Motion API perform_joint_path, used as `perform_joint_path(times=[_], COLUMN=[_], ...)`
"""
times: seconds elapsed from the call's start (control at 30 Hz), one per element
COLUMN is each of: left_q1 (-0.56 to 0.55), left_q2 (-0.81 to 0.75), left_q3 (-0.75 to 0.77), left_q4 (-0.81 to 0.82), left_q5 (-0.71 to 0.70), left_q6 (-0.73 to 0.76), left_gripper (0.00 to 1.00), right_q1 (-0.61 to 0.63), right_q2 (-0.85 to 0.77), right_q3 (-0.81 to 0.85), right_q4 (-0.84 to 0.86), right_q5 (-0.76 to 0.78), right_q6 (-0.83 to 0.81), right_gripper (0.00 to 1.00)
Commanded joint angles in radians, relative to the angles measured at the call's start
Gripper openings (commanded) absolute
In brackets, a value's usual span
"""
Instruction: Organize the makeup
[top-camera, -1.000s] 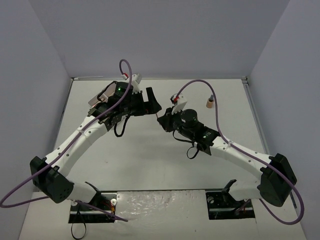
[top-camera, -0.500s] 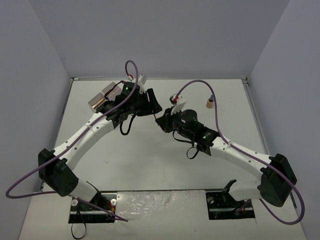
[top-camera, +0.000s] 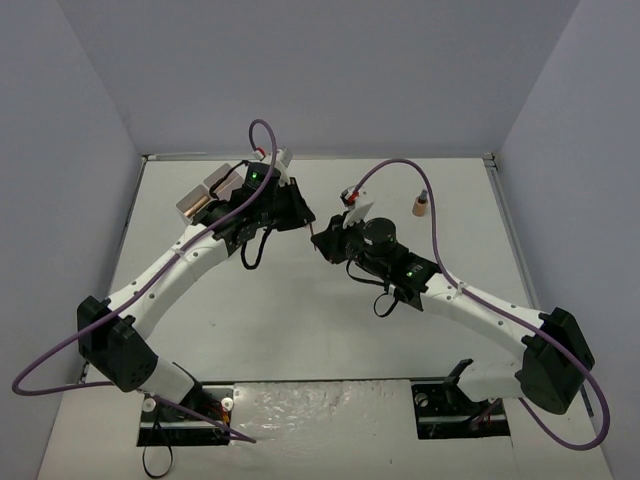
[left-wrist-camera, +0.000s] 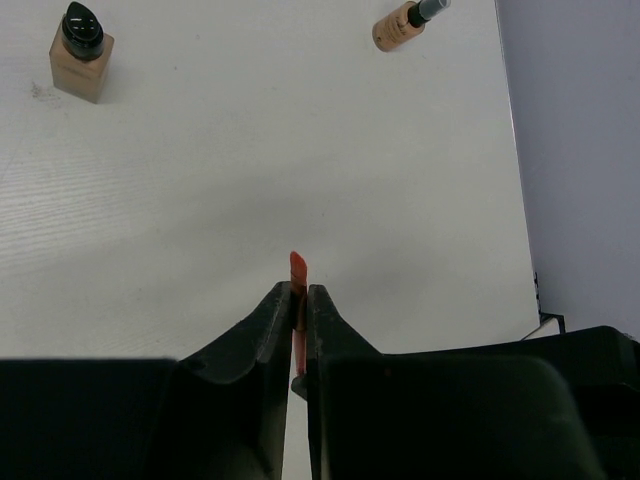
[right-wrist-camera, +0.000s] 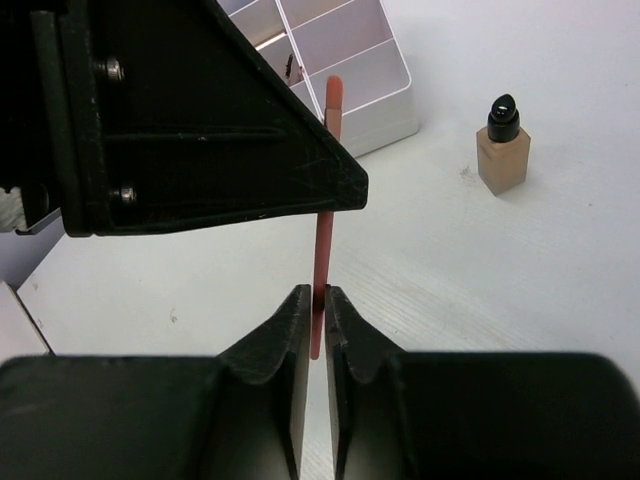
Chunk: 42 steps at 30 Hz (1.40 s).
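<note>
A thin red stick (left-wrist-camera: 297, 268) stands between the two grippers above the middle of the table. My left gripper (left-wrist-camera: 297, 291) is shut on one end of it, and the slanted tip pokes out past the fingertips. The right gripper (right-wrist-camera: 315, 293) holds the other end of the stick (right-wrist-camera: 322, 250), its jaws close on both sides. From above, the left gripper (top-camera: 305, 214) and right gripper (top-camera: 322, 240) nearly meet. A square tan bottle (left-wrist-camera: 80, 62) with a black cap stands upright. A round tan bottle (left-wrist-camera: 405, 25) stands further off.
The white compartment box (right-wrist-camera: 350, 90) sits behind the left gripper (right-wrist-camera: 200, 120), at the table's back left (top-camera: 205, 192), partly under the left arm. The tan bottle (top-camera: 420, 207) is at the back right, near the right wall.
The left gripper swung right toward the right gripper and shut on the red stick. The right arm stayed nearly still.
</note>
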Motion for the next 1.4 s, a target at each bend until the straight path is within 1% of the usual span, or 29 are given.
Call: perform_joint_path(times=[0.0,0.07,0.1,0.17,0.27,0.37,0.5,0.53,0.6,0.73,0.87,1.03,1.2,1.27,1.37], left_q1=[-0.002,0.007,0.011,0.037,0.09,0.164,0.282,0.316,0.351,0.438,0.496,0.532,0.549,0.556,0.562], left_q2=[-0.021,-0.024,-0.026,-0.028,-0.033,-0.036,-0.03,-0.026,-0.012,0.039,0.085,0.138,0.149,0.149,0.148], left_q3=[0.06,0.06,0.06,0.058,0.049,0.023,-0.036,-0.044,-0.058,-0.085,-0.121,-0.157,-0.191,-0.204,-0.212], left_q4=[0.06,0.062,0.063,0.072,0.094,0.139,0.241,0.258,0.291,0.355,0.433,0.511,0.547,0.556,0.552], left_q5=[-0.009,-0.032,-0.044,-0.07,-0.09,-0.149,-0.165,-0.153,-0.109,-0.065,-0.013,0.031,0.028,0.028,0.028], left_q6=[0.033,0.08,0.108,0.192,0.313,0.524,0.767,0.806,0.874,0.98,1.007,1.036,1.025,1.019,1.002], left_gripper=[0.0,0.0,0.0,0.0,0.0,0.0,0.0,0.0,0.0,0.0,0.0,0.0,0.0,0.04,0.21], right_q1=[0.008,0.009,0.009,0.007,0.005,0.002,-0.004,-0.005,-0.011,-0.022,-0.034,-0.056,-0.074,-0.081,-0.091], right_q2=[-0.018,-0.018,-0.019,-0.023,-0.036,-0.059,-0.091,-0.096,-0.106,-0.13,-0.146,-0.156,-0.161,-0.162,-0.159], right_q3=[0.064,0.07,0.072,0.072,0.068,0.044,0.017,0.008,-0.007,-0.033,-0.054,-0.064,-0.07,-0.072,-0.075], right_q4=[0.084,0.068,0.058,0.017,-0.025,-0.06,-0.101,-0.109,-0.125,-0.146,-0.16,-0.178,-0.19,-0.191,-0.192], right_q5=[-0.007,0.012,0.021,0.044,0.07,0.107,0.152,0.165,0.178,0.183,0.186,0.181,0.178,0.173,0.166], right_q6=[-0.003,-0.011,-0.014,-0.018,-0.025,-0.035,-0.046,-0.049,-0.05,-0.049,-0.051,-0.053,-0.053,-0.053,-0.048], right_gripper=[0.31,0.51,0.59,0.72,0.84,0.95,1.0,1.0,1.0,1.0,1.0,1.0,1.0,1.0,1.0])
